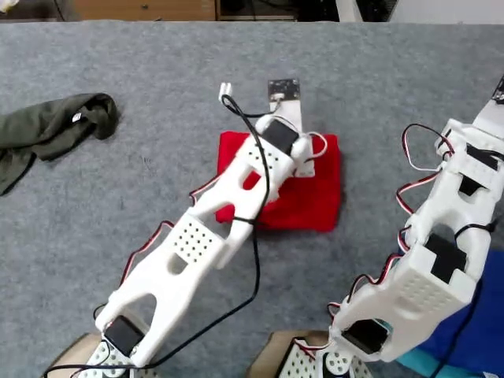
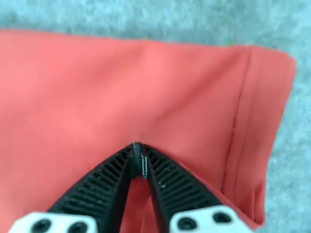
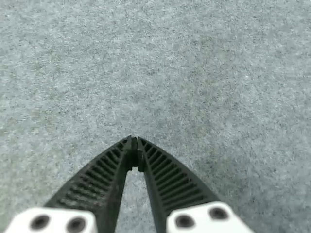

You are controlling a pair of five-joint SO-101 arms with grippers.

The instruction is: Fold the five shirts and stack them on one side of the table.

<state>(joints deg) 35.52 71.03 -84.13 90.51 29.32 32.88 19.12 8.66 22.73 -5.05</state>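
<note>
1. Folded red shirt [image 1: 311, 197] lies central on worktop [image 1: 102, 213]
2. Left claw [image 2: 137, 151] closed, tips on red shirt, perhaps pinching it
3. Right claw [image 3: 134, 145] closed above worktop
4. Green shirt [image 1: 55, 126] crumpled at left edge

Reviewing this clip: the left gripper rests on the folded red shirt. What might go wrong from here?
The left gripper is shut with its tips on the red shirt; if they have caught fabric, lifting away may pull the fold open. The olive shirt lies crumpled, running past the high view's left edge, so it may be awkward to reach. A blue cloth lies under the right arm, which might drag it.
</note>
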